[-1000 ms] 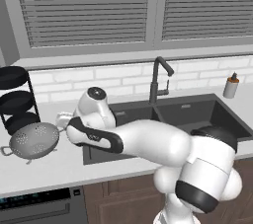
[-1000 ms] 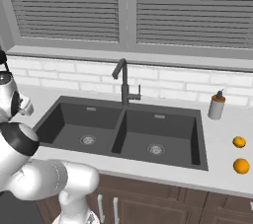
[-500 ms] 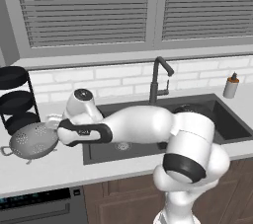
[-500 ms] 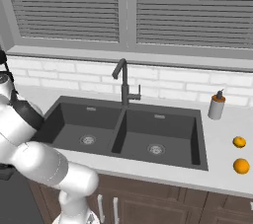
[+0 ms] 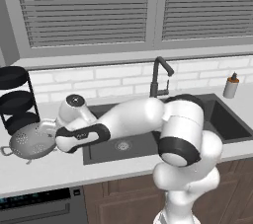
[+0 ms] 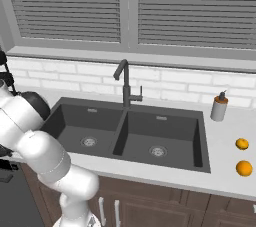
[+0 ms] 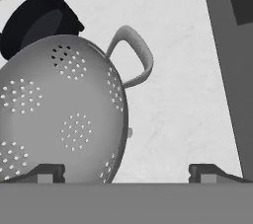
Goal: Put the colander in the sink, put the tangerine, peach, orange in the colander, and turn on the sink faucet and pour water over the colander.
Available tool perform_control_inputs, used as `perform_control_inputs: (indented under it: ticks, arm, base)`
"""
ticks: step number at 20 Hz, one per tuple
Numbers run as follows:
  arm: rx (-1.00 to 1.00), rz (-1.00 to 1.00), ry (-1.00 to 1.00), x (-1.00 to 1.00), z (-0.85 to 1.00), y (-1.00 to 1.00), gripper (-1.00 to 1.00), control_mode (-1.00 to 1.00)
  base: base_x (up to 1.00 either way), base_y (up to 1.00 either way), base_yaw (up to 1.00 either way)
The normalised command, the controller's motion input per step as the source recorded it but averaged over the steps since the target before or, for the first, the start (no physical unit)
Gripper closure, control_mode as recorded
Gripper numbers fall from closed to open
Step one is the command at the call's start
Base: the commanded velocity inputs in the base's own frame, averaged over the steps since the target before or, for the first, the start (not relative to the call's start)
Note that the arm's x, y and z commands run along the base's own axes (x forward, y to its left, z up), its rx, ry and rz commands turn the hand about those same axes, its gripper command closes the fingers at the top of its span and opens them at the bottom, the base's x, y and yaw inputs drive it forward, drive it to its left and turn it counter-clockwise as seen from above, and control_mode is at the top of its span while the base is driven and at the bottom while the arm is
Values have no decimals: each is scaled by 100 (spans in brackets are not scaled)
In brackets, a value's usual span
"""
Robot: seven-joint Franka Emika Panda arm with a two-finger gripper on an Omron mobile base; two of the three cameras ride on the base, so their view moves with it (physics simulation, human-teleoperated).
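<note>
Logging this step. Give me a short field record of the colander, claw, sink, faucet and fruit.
colander: on the counter left of the sink, empty, beside the black rack
claw: open, colander rim between the fingertips, nothing gripped
sink: both basins empty
faucet: no water running
fruit: two orange fruits on the counter right of the sink

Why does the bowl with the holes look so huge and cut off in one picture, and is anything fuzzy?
In the hand view the camera sits very near the colander, so it looks huge and runs off the left edge, with soft shading inside. In the left base view the colander looks small and whole on the counter. Nothing looks blurred; the right base view shows the sink evenly lit, without glare.
</note>
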Motion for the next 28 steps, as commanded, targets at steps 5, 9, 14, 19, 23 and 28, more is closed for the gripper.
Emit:
perform_control_inputs:
  ticks: [5, 9, 14, 19, 23, 28]
  arm:
    - [0, -3, 0, 2, -18, 15, -100, -100]
    - [0, -4, 0, 5, -29, 4, -100, -100]
    - [0, -5, 0, 20, -18, 20, -100, -100]
    - [0, -7, -1, 28, -8, 41, -100, -100]
    - [0, -9, -7, 12, 0, 61, -100, -100]
    - [-1, -11, -3, 0, -3, 64, -100, -100]
  base:
    - [0, 0, 0]
    - [0, 0, 0]
    - [0, 0, 0]
    - [0, 0, 0]
    - [0, 0, 0]
    - [0, 0, 0]
